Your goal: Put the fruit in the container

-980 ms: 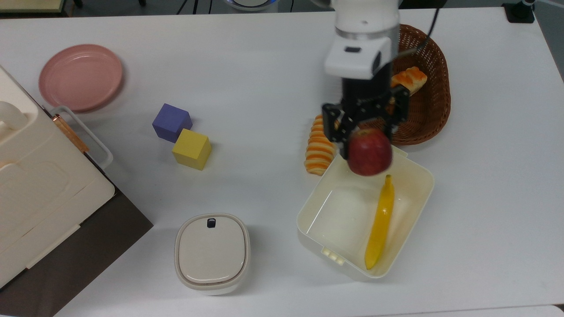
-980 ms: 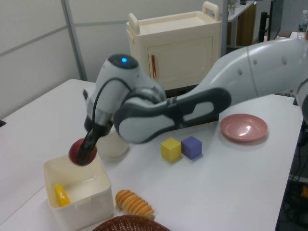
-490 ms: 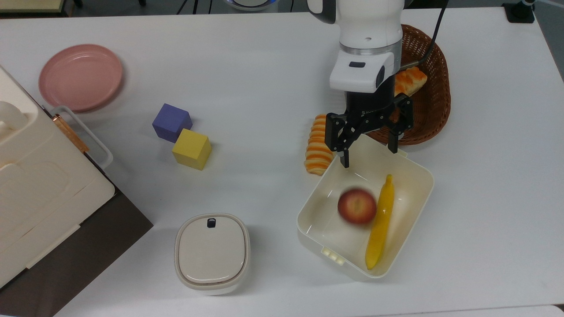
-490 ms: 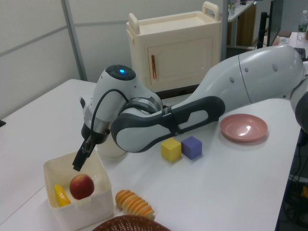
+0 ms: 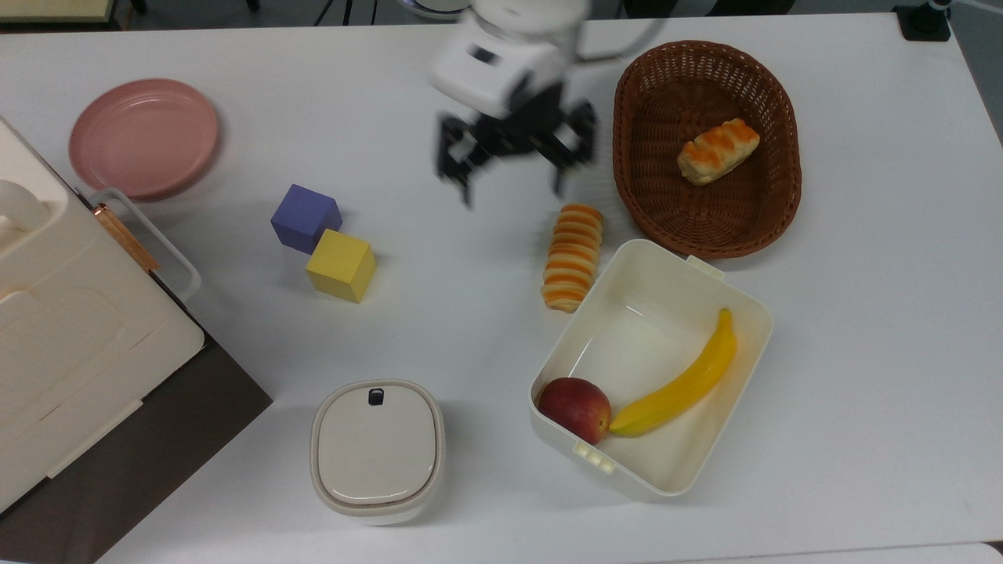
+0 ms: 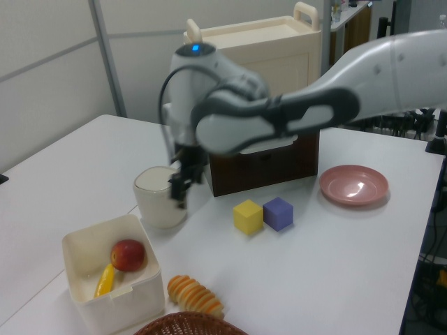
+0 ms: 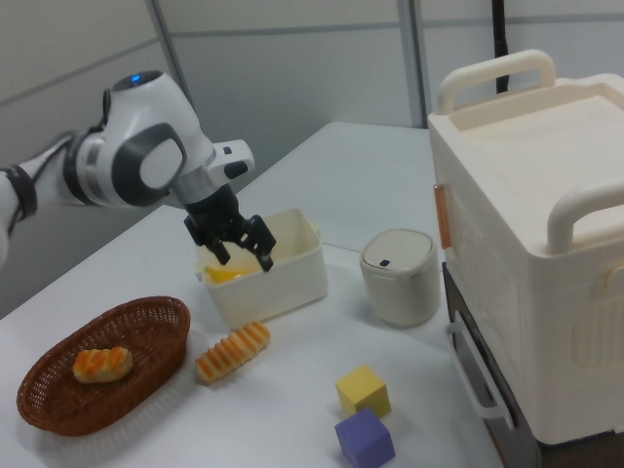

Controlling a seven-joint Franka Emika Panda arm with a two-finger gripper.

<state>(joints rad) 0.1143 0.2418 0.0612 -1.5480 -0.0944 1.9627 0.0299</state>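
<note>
1. The fruit [image 5: 574,408] is lying in the container [image 5: 748,313], in a corner beside the banana [image 5: 682,386].
2. The gripper [image 5: 511,174] is hanging well apart from it, above bare table, jaws spread and holding nothing.

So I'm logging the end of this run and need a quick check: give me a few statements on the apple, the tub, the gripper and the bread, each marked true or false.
1. The dark-red round apple lies inside the cream-white rectangular plastic tub. True.
2. The long yellow banana lies in the brown wicker basket. False: it lies in the tub, beside the apple.
3. The black two-finger gripper is open and holds nothing. True.
4. The striped orange bread roll sits on the round pink plate. False: it lies on the white table, next to the tub.
5. The purple cube and the yellow cube stand side by side. True.
</note>
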